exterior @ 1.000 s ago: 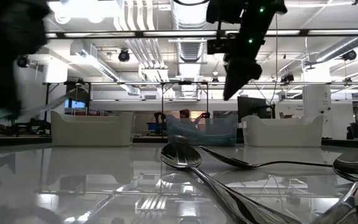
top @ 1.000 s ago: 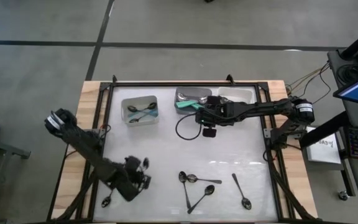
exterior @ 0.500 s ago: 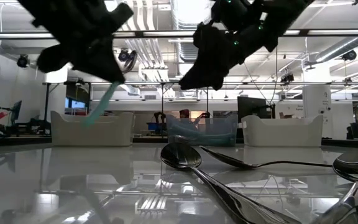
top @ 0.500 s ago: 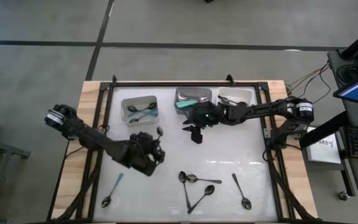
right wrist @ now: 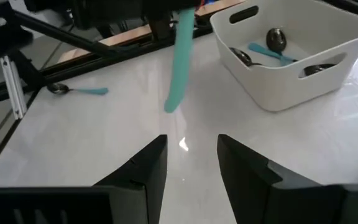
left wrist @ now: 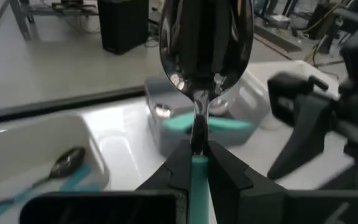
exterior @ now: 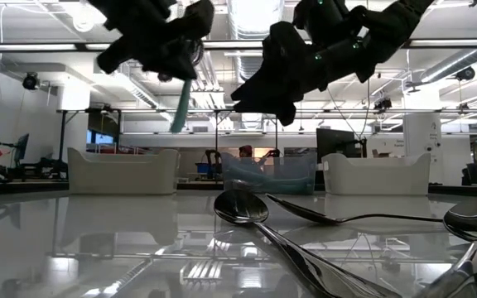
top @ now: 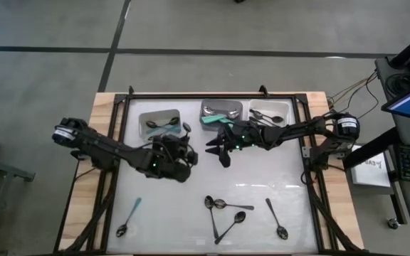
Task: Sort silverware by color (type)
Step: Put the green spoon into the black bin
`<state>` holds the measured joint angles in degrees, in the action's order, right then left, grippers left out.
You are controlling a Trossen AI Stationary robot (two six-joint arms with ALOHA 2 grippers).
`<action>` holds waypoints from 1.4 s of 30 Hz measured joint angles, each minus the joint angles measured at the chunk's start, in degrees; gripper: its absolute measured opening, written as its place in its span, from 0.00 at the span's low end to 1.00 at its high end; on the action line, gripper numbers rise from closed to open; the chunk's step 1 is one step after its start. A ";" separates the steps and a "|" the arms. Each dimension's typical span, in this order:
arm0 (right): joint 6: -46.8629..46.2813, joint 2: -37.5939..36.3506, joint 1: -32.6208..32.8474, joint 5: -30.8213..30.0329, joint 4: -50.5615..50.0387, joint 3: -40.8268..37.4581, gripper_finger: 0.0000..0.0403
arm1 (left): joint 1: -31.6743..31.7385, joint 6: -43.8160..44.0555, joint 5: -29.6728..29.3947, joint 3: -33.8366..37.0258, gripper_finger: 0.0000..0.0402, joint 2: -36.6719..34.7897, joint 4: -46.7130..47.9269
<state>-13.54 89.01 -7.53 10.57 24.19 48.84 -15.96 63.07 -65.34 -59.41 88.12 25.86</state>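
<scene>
My left gripper (top: 184,144) is over the table's middle left, just near of the left white bin (top: 160,125). It is shut on a spoon with a shiny bowl (left wrist: 205,37) and a teal handle (exterior: 179,106). My right gripper (top: 216,147) hovers close beside it on the right, open and empty (right wrist: 191,163). The left bin holds teal-handled spoons (right wrist: 267,50). Another teal-handled spoon (top: 130,214) lies flat at the near left. Several dark and shiny spoons (top: 223,212) lie flat at the near middle. My left gripper pinches the spoon between its two fingers where the thin metal neck meets the teal handle (left wrist: 198,149). The bowl stands out past the fingertips. The teal handle hangs down below the gripper (right wrist: 179,62), and the spoon is clear of the table.
A middle bin (top: 222,109) and a right bin (top: 270,110) stand along the far edge, with spoons in them. A teal piece (top: 209,119) sits at the middle bin's near corner. A black frame (top: 191,94) runs around the white table. The two grippers are close together.
My left gripper has gone from the near left up and toward the far edge and the left bin. It carries the teal-handled spoon, whose handle now hangs nearly straight down. My right gripper has gone toward the table's left, nearer to the left gripper.
</scene>
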 joint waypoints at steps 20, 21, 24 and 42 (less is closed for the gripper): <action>3.68 0.00 0.02 -3.13 2.42 0.28 0.47 | 5.96 -18.73 4.10 -2.83 0.03 6.02 -23.34; 3.67 0.00 0.00 -3.18 2.71 0.28 0.48 | 5.98 -19.53 4.55 -2.83 0.03 6.42 -24.84; 3.69 0.00 0.00 -3.33 3.42 0.28 0.48 | 5.96 -21.27 4.88 -2.83 0.03 7.38 -28.10; 9.68 0.00 0.00 -3.11 5.24 0.31 0.48 | 5.89 -21.21 6.49 -2.83 0.03 8.20 -29.91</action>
<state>-3.86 89.01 -7.53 7.46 29.42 49.15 -10.07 41.86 -58.85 -62.24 96.31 -4.06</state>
